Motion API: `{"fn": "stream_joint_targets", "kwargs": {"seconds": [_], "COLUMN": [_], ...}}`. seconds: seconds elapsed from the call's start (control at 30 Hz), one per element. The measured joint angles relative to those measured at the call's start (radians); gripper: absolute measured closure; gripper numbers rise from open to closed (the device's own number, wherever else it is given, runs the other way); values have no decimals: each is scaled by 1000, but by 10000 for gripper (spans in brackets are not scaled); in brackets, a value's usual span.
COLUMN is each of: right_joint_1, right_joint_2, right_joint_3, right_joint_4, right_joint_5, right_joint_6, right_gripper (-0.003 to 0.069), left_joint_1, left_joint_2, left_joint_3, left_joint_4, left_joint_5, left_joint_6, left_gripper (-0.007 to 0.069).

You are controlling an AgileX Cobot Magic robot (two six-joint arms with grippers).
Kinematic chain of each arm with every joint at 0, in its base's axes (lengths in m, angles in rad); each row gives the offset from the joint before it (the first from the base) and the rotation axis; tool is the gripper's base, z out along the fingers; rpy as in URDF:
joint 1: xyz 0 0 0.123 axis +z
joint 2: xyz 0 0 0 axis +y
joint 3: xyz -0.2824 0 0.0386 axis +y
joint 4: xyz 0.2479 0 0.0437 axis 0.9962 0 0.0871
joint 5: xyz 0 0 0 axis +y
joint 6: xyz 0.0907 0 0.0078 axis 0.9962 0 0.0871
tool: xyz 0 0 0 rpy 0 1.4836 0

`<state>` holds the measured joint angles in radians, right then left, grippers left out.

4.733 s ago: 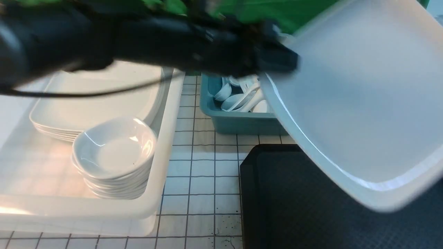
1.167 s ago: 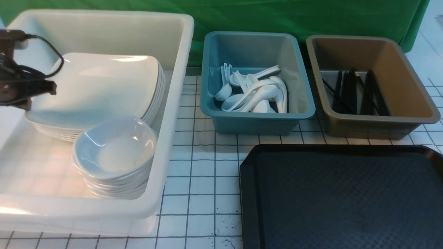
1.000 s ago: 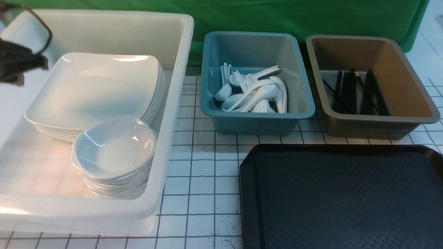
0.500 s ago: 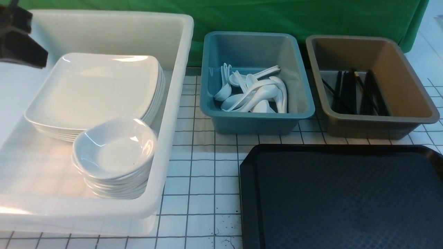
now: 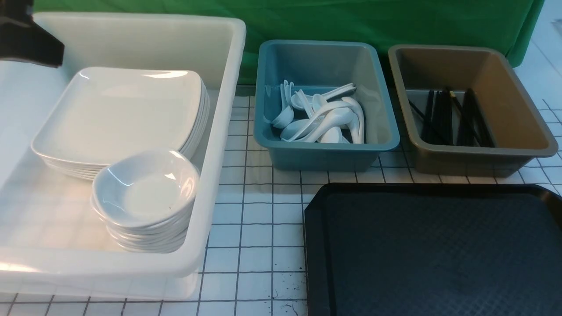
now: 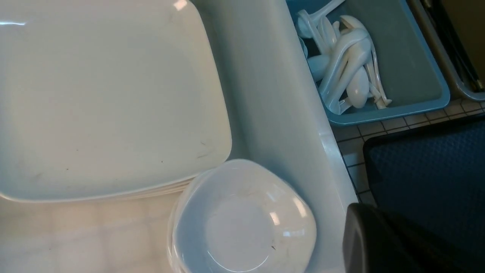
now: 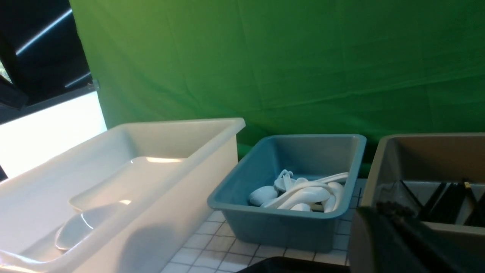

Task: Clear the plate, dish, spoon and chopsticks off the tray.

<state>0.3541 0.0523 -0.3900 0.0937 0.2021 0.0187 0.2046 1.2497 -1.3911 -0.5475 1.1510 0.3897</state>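
Note:
The black tray (image 5: 430, 250) at the front right has nothing on it. Inside the white tub, the plate (image 5: 118, 109) tops a stack of square plates, and the dish (image 5: 147, 188) tops a stack of small dishes in front of it. Several spoons (image 5: 325, 118) lie in the blue bin and black chopsticks (image 5: 448, 116) in the brown bin. My left gripper (image 5: 56, 55) hangs shut and holding nothing above the tub's far left corner; its dark fingers (image 6: 363, 231) show beside the dish (image 6: 242, 223). My right gripper (image 7: 379, 216) appears only in its wrist view, fingers together.
The white tub (image 5: 219, 131) fills the left side. The blue bin (image 5: 325, 156) and the brown bin (image 5: 474, 160) stand side by side behind the tray. A green cloth (image 5: 351, 22) hangs at the back, over a gridded white tabletop (image 5: 254, 219).
The left gripper, which earlier carried the plate across, has lifted off the plate stack's left edge and risen to the far left corner. The plate now rests on the stack.

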Motion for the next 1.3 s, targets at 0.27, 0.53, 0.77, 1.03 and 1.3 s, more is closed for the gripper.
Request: {"fn": "stream_joint_targets", "kwargs": {"seconds": [0.27, 0.53, 0.77, 1.03, 1.3], "right_joint_1": [0, 0, -11, -226, -360], "right_joint_2": [0, 4, -14, -37, -37], "right_joint_3": [0, 25, 151, 345, 380], "right_joint_4": [0, 0, -56, -73, -109], "right_joint_5": [0, -11, -20, -10, -34], "right_joint_6": [0, 0, 0, 0, 1], "right_gripper": [615, 593, 587, 578, 561], "left_joint_1": [0, 0, 0, 0, -2], "left_joint_2": [0, 0, 0, 0, 0], "left_joint_3": [0, 0, 0, 0, 0], "left_joint_4": [-87, -103, -103, -97, -157], "left_joint_5": [7, 66, 67, 68, 70], "left_joint_6": [-4, -5, -6, 5, 12], "left_gripper": [627, 627, 627, 625, 625]}}
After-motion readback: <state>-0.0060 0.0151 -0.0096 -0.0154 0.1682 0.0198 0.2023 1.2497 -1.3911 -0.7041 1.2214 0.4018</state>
